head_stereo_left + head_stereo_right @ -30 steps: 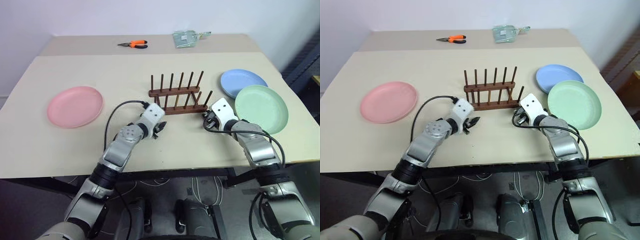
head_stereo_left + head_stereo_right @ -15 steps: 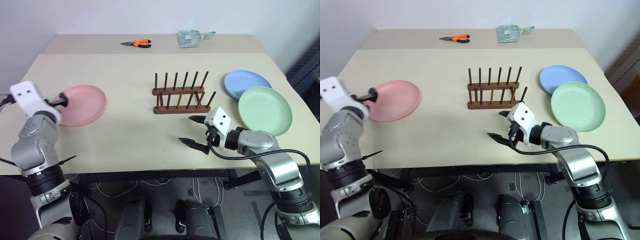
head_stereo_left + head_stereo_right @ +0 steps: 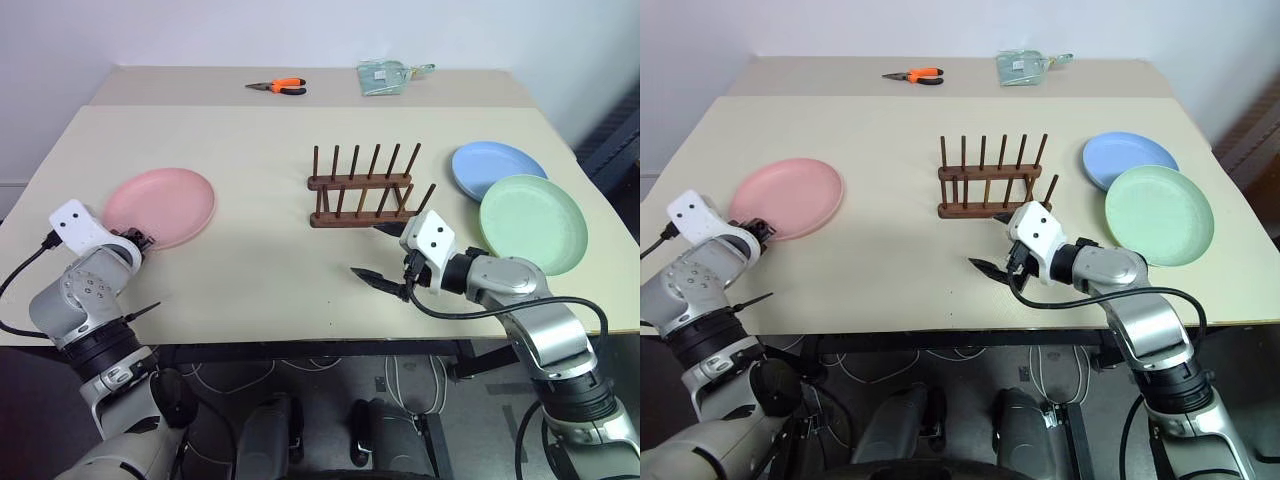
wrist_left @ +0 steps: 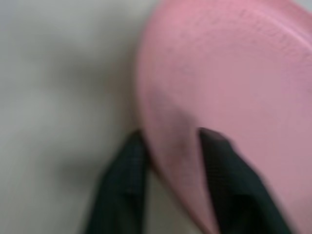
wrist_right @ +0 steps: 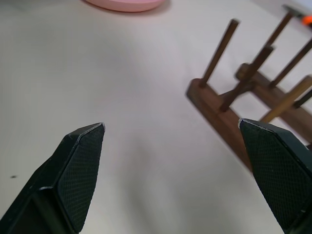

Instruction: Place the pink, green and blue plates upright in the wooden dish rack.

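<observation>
The pink plate [image 3: 160, 205] lies flat at the table's left. My left gripper [image 3: 138, 240] is at its near rim, and in the left wrist view one black finger sits on each side of the rim [image 4: 170, 146], closing on it. The wooden dish rack [image 3: 362, 190] stands empty at the table's middle. My right gripper [image 3: 370, 252] hovers open just in front of the rack, its fingertips [image 5: 87, 141] wide apart with nothing between them. The blue plate [image 3: 495, 165] and the green plate [image 3: 532, 222] lie at the right, the green one overlapping the blue one's near edge.
Orange-handled pliers [image 3: 275, 87] and a clear packet [image 3: 385, 77] lie at the table's far side. The table's front edge [image 3: 300, 335] runs close below both grippers.
My left arm swung from the table's middle out to the pink plate, and is now closing on its near rim. My right gripper opened wide and drew back a little from the rack.
</observation>
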